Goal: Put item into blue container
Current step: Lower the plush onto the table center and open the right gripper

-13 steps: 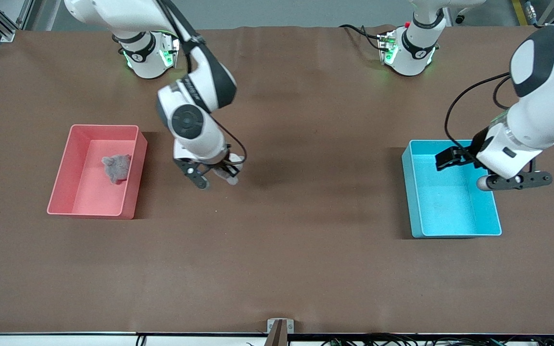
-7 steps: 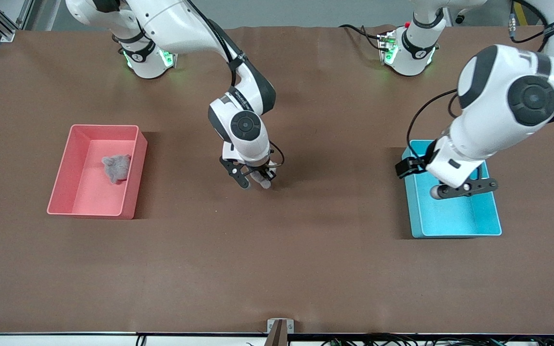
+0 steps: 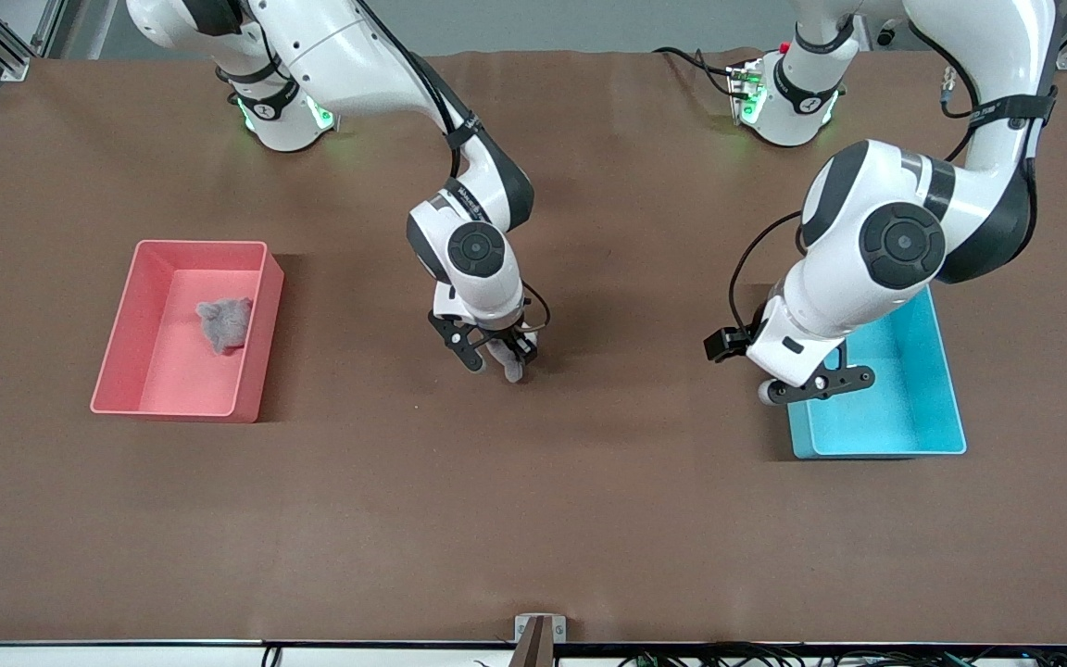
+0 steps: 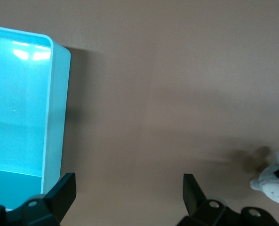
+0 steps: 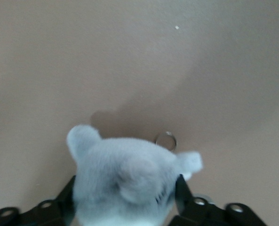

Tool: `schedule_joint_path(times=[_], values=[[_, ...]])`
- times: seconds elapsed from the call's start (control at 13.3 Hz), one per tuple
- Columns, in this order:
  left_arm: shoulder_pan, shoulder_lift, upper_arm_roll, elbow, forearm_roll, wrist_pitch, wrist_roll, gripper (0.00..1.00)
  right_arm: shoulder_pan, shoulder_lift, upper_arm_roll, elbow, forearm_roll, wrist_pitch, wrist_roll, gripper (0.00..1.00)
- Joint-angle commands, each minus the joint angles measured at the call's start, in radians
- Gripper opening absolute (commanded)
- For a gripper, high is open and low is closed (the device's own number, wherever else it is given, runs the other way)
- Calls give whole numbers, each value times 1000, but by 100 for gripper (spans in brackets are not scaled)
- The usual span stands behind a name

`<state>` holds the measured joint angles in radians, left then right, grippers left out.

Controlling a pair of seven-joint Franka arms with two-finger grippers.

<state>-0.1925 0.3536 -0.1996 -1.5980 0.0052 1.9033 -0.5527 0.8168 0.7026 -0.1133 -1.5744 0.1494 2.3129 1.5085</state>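
The right claw (image 3: 494,359) hangs over mid-desk (image 3: 589,519) with a pale plush toy (image 5: 125,186) between its fingers; whether it grips, I cannot tell. The blue container (image 3: 913,421) lies toward the left arm's end. There the left claw (image 3: 816,384), spread and empty, hovers over its rim, the nearer arm.
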Motion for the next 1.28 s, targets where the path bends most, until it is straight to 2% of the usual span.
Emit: schedule_joint_path(times=[0.0, 0.23, 0.45, 0.6, 0.83, 1.05, 1.2], values=[[-15, 5, -1, 18, 19, 2, -19, 100, -57, -37, 3, 28, -8, -67, -89, 100], [-25, 24, -1, 20, 21, 14, -21, 100, -143, -142, 1, 28, -10, -215, -290, 100], [-56, 36, -1, 20, 19, 46, -33, 100, -278, -247, 0, 17, -11, -399, -566, 100], [-91, 57, -1, 21, 21, 84, -131, 100, -359, -317, -2, -21, -45, -473, -729, 100], [-159, 111, -1, 41, 13, 205, -202, 100, -494, -435, -2, -154, -79, -474, -981, 100], [-243, 195, -1, 102, 9, 356, -330, 100, -646, -505, -2, -254, -82, -461, -1222, 100], [-297, 260, -1, 118, 7, 484, -346, 100, -740, -547, -2, -347, -86, -414, -1358, 100]])
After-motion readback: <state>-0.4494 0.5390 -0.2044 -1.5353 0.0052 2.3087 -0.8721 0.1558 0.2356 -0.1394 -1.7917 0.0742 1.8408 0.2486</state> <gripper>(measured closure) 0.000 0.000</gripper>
